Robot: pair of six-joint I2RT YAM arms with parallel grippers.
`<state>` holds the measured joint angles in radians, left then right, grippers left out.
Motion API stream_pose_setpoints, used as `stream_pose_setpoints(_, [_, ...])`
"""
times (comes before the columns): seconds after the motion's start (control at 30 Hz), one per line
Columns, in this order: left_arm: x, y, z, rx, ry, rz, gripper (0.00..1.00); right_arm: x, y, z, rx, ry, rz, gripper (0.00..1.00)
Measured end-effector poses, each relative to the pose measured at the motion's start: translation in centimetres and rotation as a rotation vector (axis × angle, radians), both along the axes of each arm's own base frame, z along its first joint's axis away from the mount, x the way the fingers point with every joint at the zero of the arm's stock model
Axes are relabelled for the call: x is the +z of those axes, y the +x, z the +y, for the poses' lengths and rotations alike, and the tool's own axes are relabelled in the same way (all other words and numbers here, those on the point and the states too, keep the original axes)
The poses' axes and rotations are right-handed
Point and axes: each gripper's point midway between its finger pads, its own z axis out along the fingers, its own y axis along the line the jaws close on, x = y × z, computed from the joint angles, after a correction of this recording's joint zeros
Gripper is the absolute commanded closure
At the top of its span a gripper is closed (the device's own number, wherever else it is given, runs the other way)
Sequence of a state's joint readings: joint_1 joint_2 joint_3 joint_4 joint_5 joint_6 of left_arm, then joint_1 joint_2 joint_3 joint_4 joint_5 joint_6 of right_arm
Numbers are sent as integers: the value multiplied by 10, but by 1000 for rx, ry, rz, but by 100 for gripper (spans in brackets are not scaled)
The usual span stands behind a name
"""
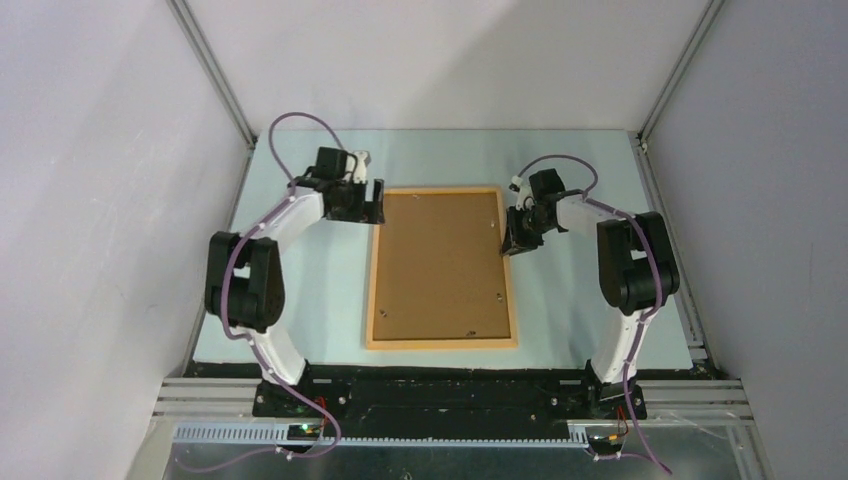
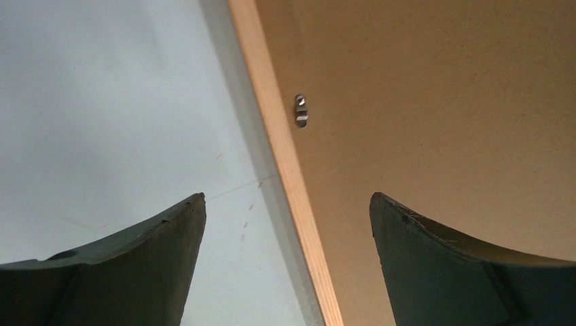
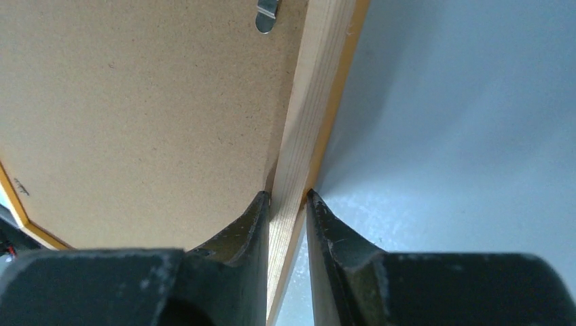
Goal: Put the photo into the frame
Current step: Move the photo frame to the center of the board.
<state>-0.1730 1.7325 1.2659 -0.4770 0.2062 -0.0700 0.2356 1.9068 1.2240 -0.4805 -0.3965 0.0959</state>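
The light-orange wooden frame (image 1: 369,285) lies face down in the middle of the table, its brown backing board (image 1: 440,262) filling it. The photo is not in view. My left gripper (image 1: 372,215) is open over the frame's far left rail (image 2: 282,159), one finger over the table, the other over the board. My right gripper (image 1: 512,244) is shut on the frame's right rail (image 3: 309,136), one finger on the board side, one on the outer side. Small metal clips (image 2: 301,111) (image 3: 267,15) sit at the board's edges.
The pale table surface (image 1: 300,290) is bounded by grey walls left and right and a black strip at the near edge. Both arm bases stand at the near edge. More clips dot the board's lower right part (image 1: 498,296).
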Motion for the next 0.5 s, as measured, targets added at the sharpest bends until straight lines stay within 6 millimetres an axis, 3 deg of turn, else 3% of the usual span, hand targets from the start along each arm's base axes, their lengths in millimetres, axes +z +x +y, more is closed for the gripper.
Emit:
stream_pose_setpoints(0.13, [-15, 4, -26, -52, 65, 27, 8, 0, -2, -8, -17, 31, 14, 100])
stream_pose_setpoints(0.23, [-30, 2, -33, -71, 121, 58, 10, 0, -2, -13, -22, 40, 14, 100])
stream_pose_setpoints(0.5, [-49, 9, -25, -51, 217, 85, 16, 0, -2, -15, -14, 44, 9, 100])
